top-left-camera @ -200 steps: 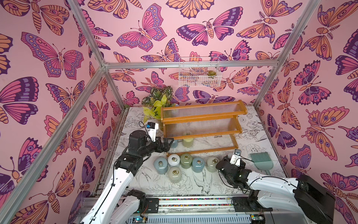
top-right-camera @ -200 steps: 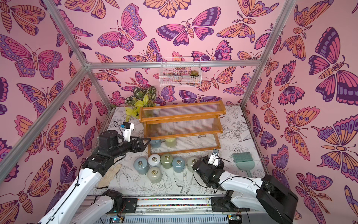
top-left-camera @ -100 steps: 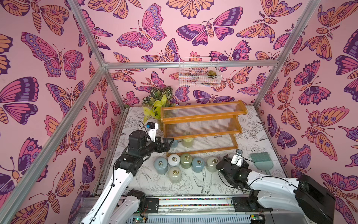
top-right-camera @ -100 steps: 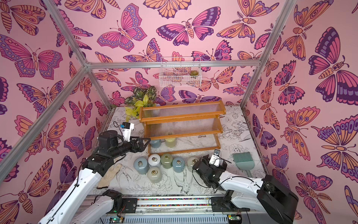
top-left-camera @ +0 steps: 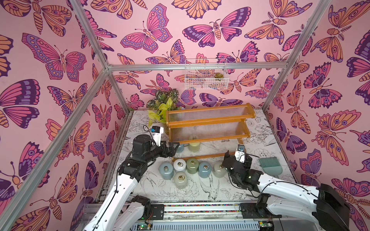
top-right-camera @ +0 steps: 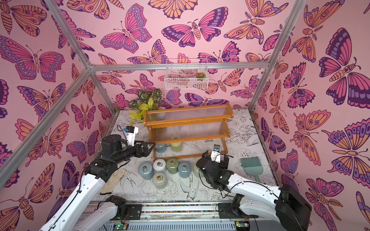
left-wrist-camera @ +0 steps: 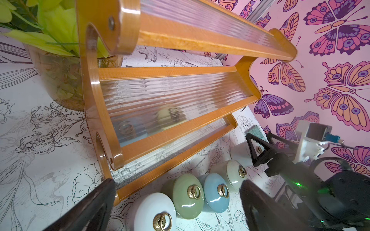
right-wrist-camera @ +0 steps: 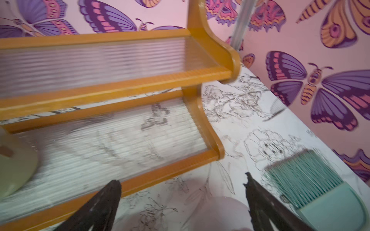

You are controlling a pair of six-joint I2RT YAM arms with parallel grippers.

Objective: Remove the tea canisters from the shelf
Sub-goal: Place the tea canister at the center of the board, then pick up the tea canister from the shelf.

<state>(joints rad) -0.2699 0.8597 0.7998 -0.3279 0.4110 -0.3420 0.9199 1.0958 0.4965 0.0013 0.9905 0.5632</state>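
Two tea canisters (top-left-camera: 194, 147) sit on the lowest step of the shelf (top-left-camera: 208, 120), one blue and one cream, side by side near its left end. The two higher steps look bare.

Six more stand in a bunch on the desk (top-left-camera: 200, 192), just in front of the shelf. A pale canister (right-wrist-camera: 220, 212) shows in the right wrist view, so I think that makes seven out. Most of the job looks done, with two jars to go.

The right gripper (right-wrist-camera: 181, 182) is spread wide above that pale canister and is not holding anything. The left gripper (left-wrist-camera: 176, 185) is spread wide too, empty, held high near the left end of the shelf, well above the blue jar.

The desk is white with black drawings of birds and flowers. A green brush (top-left-camera: 270, 166) lies on the right side and a glove (top-right-camera: 114, 180) on the left. A plant (top-left-camera: 162, 102) stands behind the shelf. The walls (top-left-camera: 60, 60) are pink with big butterflies, and a white wire basket (top-left-camera: 206, 80) hangs on the back one.
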